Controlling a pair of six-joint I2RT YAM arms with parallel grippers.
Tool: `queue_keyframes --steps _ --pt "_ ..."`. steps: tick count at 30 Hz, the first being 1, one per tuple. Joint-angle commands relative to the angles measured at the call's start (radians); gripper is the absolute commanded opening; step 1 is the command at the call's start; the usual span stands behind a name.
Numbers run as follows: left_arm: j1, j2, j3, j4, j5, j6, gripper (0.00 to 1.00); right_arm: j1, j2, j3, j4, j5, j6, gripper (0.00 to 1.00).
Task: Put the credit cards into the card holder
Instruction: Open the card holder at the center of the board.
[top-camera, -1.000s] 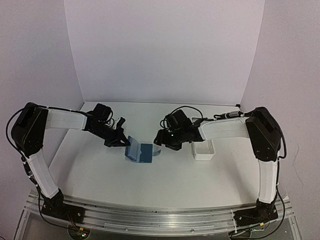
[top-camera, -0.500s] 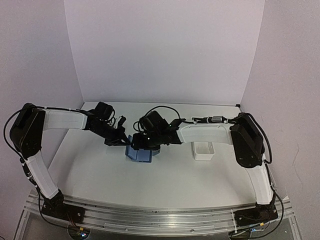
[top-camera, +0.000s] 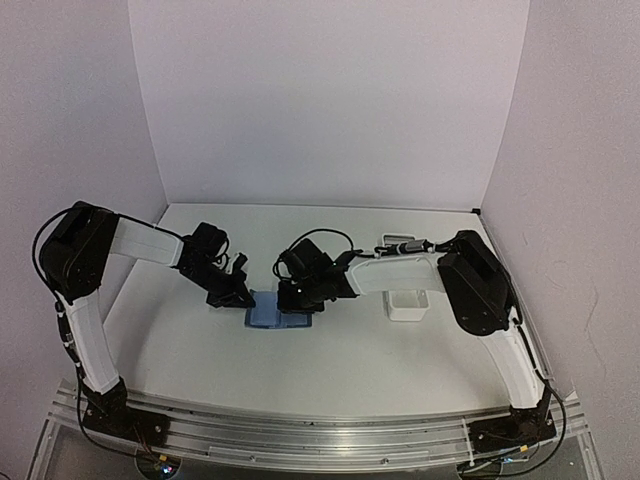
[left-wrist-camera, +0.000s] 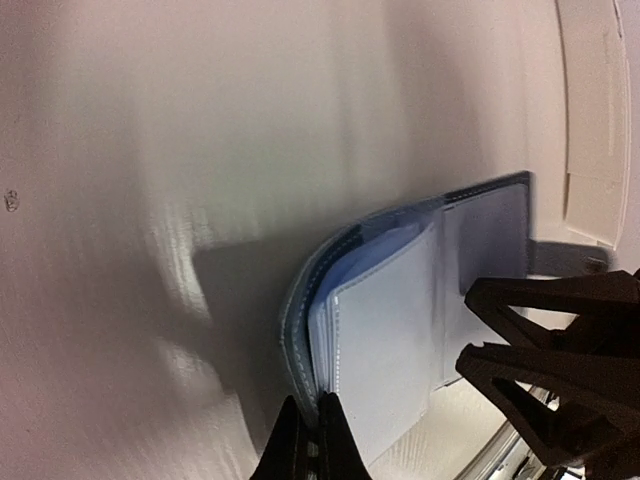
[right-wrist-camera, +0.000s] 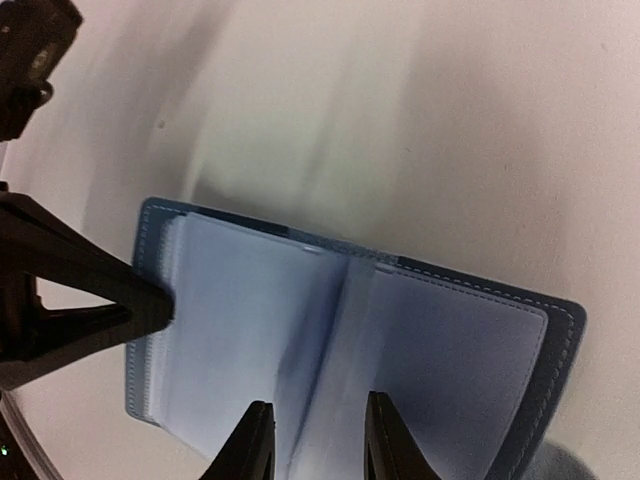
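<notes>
Card holder (top-camera: 278, 316) count one, hands two, white tray (top-camera: 407, 303) one. Open at middle of table (top-camera: 330, 370), dark-blue cover down, pale blue pocket pages up, left half lifted in a curve. Tray off to the right, apart from it. Left hand (left-wrist-camera: 312, 445) pinched tight on left edge, cover and pages between fingers. Right hand (right-wrist-camera: 312, 420) just above open pages, fingers narrowly apart, straddling middle fold; grip on a page unclear. Both hands crowded over it in top view, hiding much.

Left hand (top-camera: 240, 297) and right hand (top-camera: 292, 300) crowd the card holder (top-camera: 270, 319); near edge unobstructed.
</notes>
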Motion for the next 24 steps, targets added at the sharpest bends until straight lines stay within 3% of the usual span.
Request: queue_keyframes --steps 1,4,10,16,24 --pt "0.022 0.046 0.010 -0.024 -0.004 0.116 0.00 -0.005 0.033 -0.007 -0.003 0.006 0.047 0.27" --pt "0.021 0.050 0.029 -0.032 -0.022 0.197 0.03 -0.005 0.020 -0.056 -0.003 0.015 0.074 0.24" --pt "0.037 0.026 0.064 -0.120 -0.007 0.251 0.19 -0.006 0.000 -0.070 -0.003 0.003 0.056 0.24" --pt "0.085 -0.061 0.065 -0.132 0.059 0.261 0.44 -0.006 -0.020 0.003 -0.004 0.006 0.016 0.25" --pt "0.088 -0.115 0.107 -0.090 0.057 0.330 0.48 -0.011 -0.061 0.109 -0.002 -0.042 -0.059 0.31"
